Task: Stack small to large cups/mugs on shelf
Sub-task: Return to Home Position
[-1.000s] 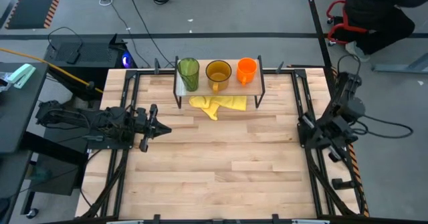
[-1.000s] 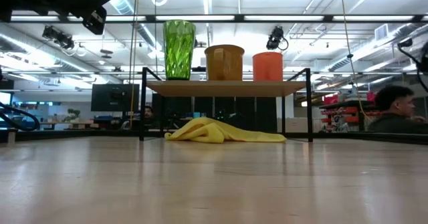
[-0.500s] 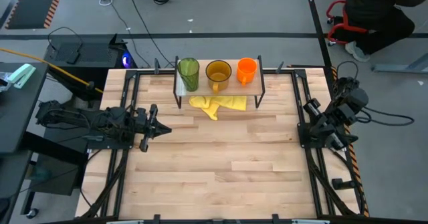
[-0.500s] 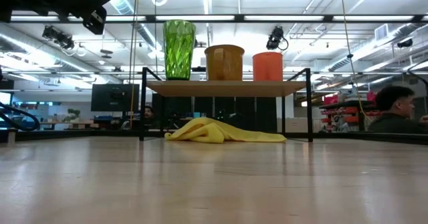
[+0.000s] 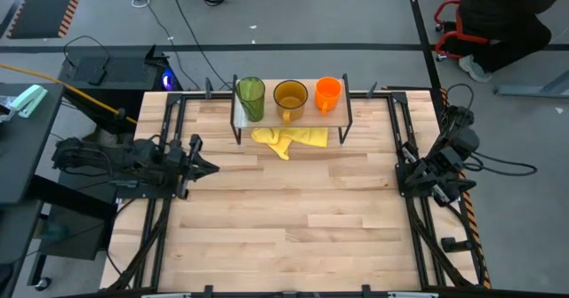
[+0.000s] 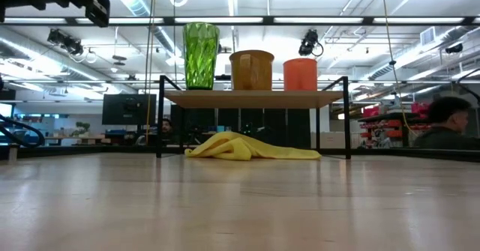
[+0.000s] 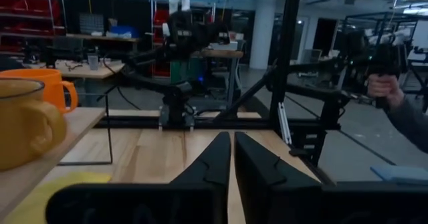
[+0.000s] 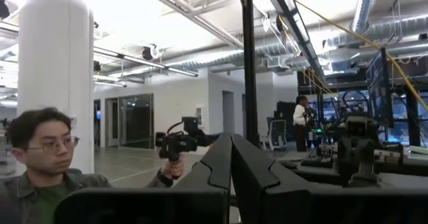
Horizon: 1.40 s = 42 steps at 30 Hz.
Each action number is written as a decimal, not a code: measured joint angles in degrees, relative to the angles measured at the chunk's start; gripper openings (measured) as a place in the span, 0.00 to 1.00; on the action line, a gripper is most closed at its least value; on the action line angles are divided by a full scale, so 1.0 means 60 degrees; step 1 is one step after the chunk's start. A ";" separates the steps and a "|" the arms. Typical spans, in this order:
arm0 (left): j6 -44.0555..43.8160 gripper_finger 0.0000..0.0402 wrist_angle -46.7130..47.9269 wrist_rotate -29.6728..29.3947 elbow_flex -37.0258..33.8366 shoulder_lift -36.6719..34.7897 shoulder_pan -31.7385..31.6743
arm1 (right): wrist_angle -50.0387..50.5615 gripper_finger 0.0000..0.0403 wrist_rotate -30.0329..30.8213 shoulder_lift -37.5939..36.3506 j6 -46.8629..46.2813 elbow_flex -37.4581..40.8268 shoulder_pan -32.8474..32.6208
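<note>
Three cups stand in a row on the shelf (image 5: 291, 113) at the table's far edge: the green tumbler (image 5: 250, 96) (image 6: 201, 54) on the left, the amber mug (image 5: 290, 97) (image 6: 251, 70) in the middle and the orange mug (image 5: 327, 93) (image 6: 300, 74) on the right. Each rests on its base on the wooden top board (image 6: 255, 97). My left gripper (image 5: 212, 168) (image 7: 232, 147) is shut, hovers near the table's left edge and points at the right side. The left wrist view shows the amber mug (image 7: 23, 127) and the orange mug (image 7: 47, 87). My right gripper (image 8: 231, 144) is shut, folded back at the right edge.
A crumpled yellow cloth (image 5: 289, 139) (image 6: 251, 147) lies on the table under the shelf, between its black wire legs. Bare wooden tabletop (image 5: 293, 218) spreads between both arms. Black frame rails run along the left and right edges. A person (image 8: 40, 157) sits beyond the table.
My left arm has drawn back a little toward the table's left edge, fingers still shut. My right arm has shifted at the right edge. The cups, shelf and cloth have stayed put.
</note>
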<state>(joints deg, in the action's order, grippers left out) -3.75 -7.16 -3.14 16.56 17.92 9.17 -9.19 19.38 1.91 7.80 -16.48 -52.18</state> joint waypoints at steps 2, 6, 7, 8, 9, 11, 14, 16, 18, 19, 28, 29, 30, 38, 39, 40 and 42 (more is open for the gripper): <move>0.0003 0.06 0.0123 -0.0003 0.0000 -0.0236 0.0000 | -0.0003 0.04 0.0000 0.0000 -0.0052 0.0103 0.0000; 0.0014 0.06 0.0487 -0.0039 0.0000 -0.0694 0.0000 | -0.0018 0.04 0.0000 0.0000 -0.0052 0.0143 0.0000; 0.0011 0.06 0.0534 -0.0043 0.0000 -0.0792 0.0000 | -0.0009 0.04 0.0000 0.0000 -0.0052 0.0143 0.0000; 0.0011 0.06 0.0626 -0.0040 0.0000 -0.0889 0.0000 | -0.0004 0.04 0.0000 0.0000 -0.0052 0.0143 0.0000; 0.0011 0.07 0.0710 -0.0040 0.0000 -0.0969 0.0000 | -0.0008 0.04 0.0000 0.0000 -0.0056 0.0143 0.0000; -0.0007 0.08 0.0881 -0.0047 0.0000 -0.1129 0.0000 | -0.0022 0.04 0.0000 0.0009 -0.0088 0.0149 0.0000; 0.0004 0.09 0.1013 -0.0111 0.0000 -0.1362 0.0000 | -0.0515 0.04 0.0000 0.0018 0.0095 0.0367 0.0000; 0.0036 0.09 0.1039 -0.0113 0.0000 -0.1518 0.0000 | -0.0970 0.04 0.0004 0.0018 0.0387 0.0551 0.0000; 0.0083 0.09 0.1050 -0.0116 0.0000 -0.1700 0.0000 | -0.1073 0.04 0.0004 0.0018 0.0550 0.0598 0.0000; 0.0089 0.08 0.1089 -0.0115 0.0000 -0.1786 0.0000 | -0.1089 0.04 0.0004 0.0018 0.0594 0.0598 0.0000; 0.0098 0.07 0.1915 -0.0328 0.0000 -0.2643 0.0000 | -0.1046 0.04 0.0288 -0.0050 0.1018 0.0386 0.0000; 0.0098 0.07 0.1956 -0.0331 0.0000 -0.2723 -0.0001 | -0.1046 0.04 0.0384 -0.0100 0.1047 0.0380 0.0000; 0.0098 0.07 0.1993 -0.0328 0.0000 -0.2814 -0.0004 | -0.1032 0.04 0.0491 -0.0168 0.1055 0.0380 0.0000; 0.0097 0.09 0.2184 -0.0331 0.0000 -0.2953 0.0000 | -0.0511 0.04 0.0697 -0.0310 0.1206 -0.0045 0.0011; 0.0108 0.08 0.2186 -0.0331 0.0000 -0.2948 -0.0002 | -0.0396 0.04 0.0696 -0.0310 0.1201 -0.0134 0.0011; 0.0108 0.08 0.2185 -0.0328 0.0000 -0.2948 -0.0004 | -0.0354 0.04 0.0696 -0.0310 0.1188 -0.0186 0.0011; 0.0014 0.07 0.2176 -0.0328 0.0000 -0.2951 0.0000 | -0.0370 0.04 0.0692 -0.0310 0.1159 -0.0205 0.0011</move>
<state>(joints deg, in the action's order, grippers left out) -3.67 5.89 -5.10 16.55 0.21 9.17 -11.41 23.53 0.05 14.75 -17.70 -52.12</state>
